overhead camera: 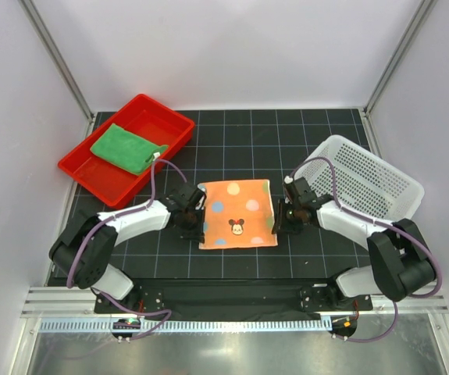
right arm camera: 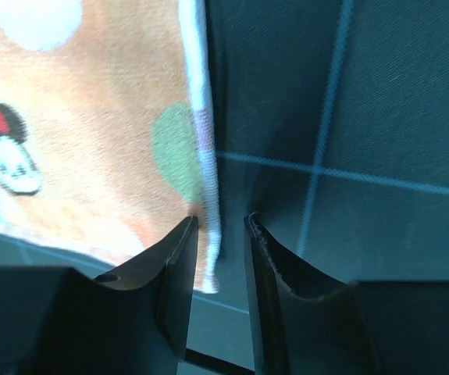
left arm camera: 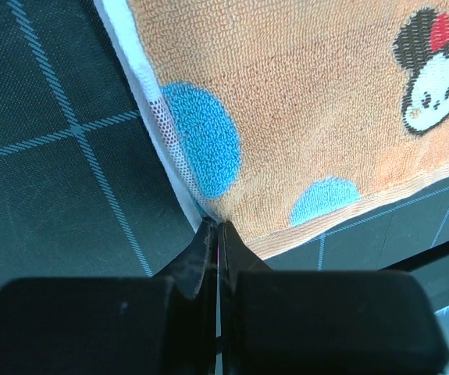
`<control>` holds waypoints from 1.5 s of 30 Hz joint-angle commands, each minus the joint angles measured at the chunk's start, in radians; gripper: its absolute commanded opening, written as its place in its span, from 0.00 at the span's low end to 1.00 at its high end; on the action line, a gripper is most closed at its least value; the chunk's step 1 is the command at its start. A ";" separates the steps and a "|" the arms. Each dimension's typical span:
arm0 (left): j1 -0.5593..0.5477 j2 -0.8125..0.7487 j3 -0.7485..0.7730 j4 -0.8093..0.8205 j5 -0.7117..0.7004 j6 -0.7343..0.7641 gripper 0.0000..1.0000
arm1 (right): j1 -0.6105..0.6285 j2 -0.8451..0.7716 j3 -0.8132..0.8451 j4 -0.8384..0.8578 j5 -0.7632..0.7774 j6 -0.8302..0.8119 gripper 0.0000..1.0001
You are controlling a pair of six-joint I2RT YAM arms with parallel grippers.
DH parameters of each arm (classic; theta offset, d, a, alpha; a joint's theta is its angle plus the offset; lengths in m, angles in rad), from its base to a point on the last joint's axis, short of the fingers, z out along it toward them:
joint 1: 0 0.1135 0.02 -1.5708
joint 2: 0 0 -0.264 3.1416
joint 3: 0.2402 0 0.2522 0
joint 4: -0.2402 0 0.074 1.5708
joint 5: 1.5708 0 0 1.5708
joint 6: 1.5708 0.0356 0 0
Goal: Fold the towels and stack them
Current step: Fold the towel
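Dotted towel (overhead camera: 237, 212): sq., fuzzy orange terry w/ white hem.

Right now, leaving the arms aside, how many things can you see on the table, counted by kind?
Towels: 2, the orange polka-dot towel and the green towel
Trays: 1, the red tray
Baskets: 1, the white basket
Total: 4
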 commanded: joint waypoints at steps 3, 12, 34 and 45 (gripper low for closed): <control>-0.005 0.017 -0.013 0.056 0.004 0.012 0.00 | 0.003 -0.073 -0.093 0.109 -0.089 0.101 0.36; -0.005 0.021 -0.005 0.059 0.016 0.015 0.00 | 0.004 -0.100 -0.124 0.112 -0.075 0.124 0.27; -0.005 0.014 0.000 0.055 0.013 0.005 0.00 | 0.007 -0.208 -0.177 0.077 -0.058 0.144 0.19; -0.005 -0.021 0.139 -0.123 -0.010 0.055 0.00 | 0.007 -0.227 -0.089 0.046 -0.081 0.142 0.01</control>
